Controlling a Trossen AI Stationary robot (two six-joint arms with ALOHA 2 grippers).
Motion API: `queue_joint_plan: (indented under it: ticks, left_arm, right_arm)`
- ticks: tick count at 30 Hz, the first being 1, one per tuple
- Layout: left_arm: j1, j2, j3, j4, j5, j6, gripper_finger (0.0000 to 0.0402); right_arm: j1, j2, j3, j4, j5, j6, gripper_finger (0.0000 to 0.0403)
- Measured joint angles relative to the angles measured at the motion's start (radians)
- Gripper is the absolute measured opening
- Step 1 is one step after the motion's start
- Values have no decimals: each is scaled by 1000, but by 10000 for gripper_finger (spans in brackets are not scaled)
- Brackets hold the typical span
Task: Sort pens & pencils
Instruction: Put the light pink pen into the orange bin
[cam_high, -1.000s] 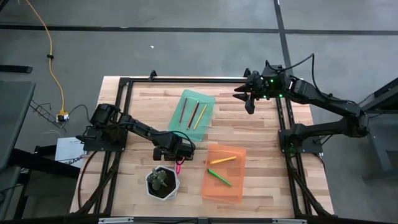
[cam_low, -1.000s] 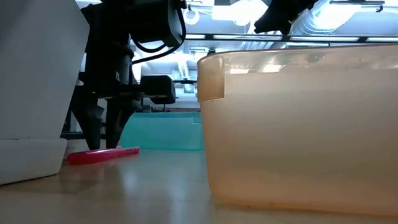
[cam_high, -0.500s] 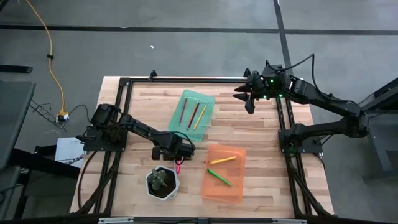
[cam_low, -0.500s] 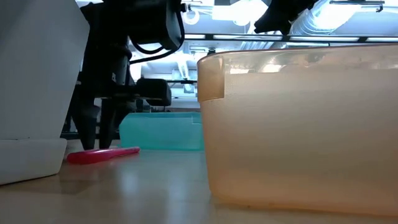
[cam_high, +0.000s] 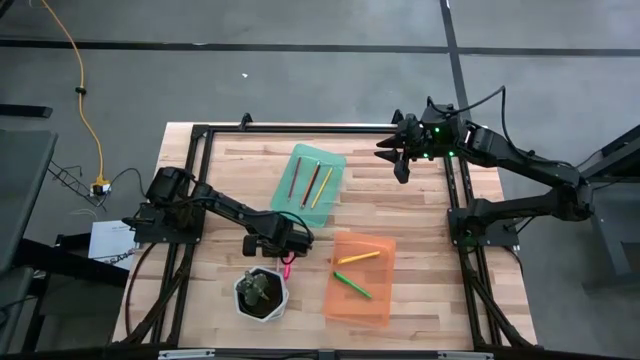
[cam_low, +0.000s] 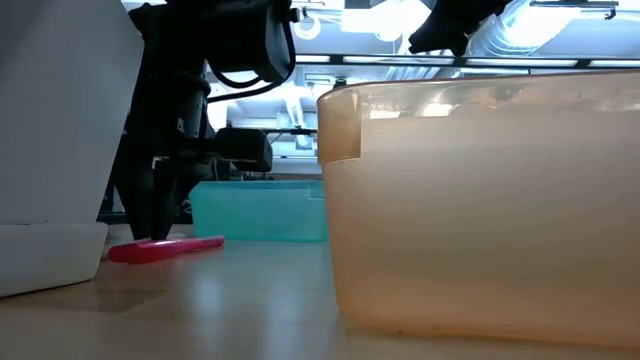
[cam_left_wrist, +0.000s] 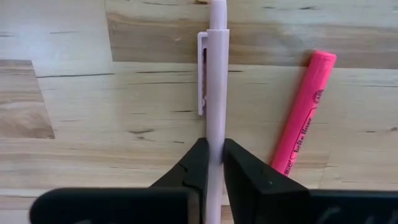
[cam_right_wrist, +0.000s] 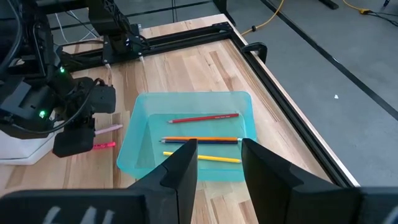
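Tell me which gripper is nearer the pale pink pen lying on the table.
Left. The left gripper has its fingers closed around the pale pink pen, beside the pink highlighter. The right gripper hangs at the table's far right, beyond the green tray.

Table (cam_high: 420, 215): pale butcher-block wood, edged by a black metal frame (cam_high: 200, 131).
Green tray (cam_high: 332, 165): translucent, far centre of the table.
Orange tray (cam_high: 375, 300): translucent, near side, right of centre.
Plant pot (cam_high: 261, 293): white, hexagonal, holding a small green plant, near-left beside the orange tray.
Floor: grey; yellow cable (cam_high: 82, 92) trailing far left.
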Motion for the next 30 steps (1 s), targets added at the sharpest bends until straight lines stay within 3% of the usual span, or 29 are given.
queue_joint_plan:
  ticks: [9, 14, 22, 30]
  left_arm:
    - [0, 0, 87, -166, -41, 73, 28]
    - [-1, 0, 135, -179, -77, 141, 20]
    - [0, 0, 207, -242, -137, 199, 41]
    - [0, -2, 294, -300, -215, 263, 25]
  right_arm:
    - [0, 0, 0, 1, 0, 0, 117]
    - [0, 0, 0, 0, 8, -1, 117]
    - [0, 0, 0, 1, 8, -9, 117]
    - [0, 0, 0, 1, 8, -9, 117]
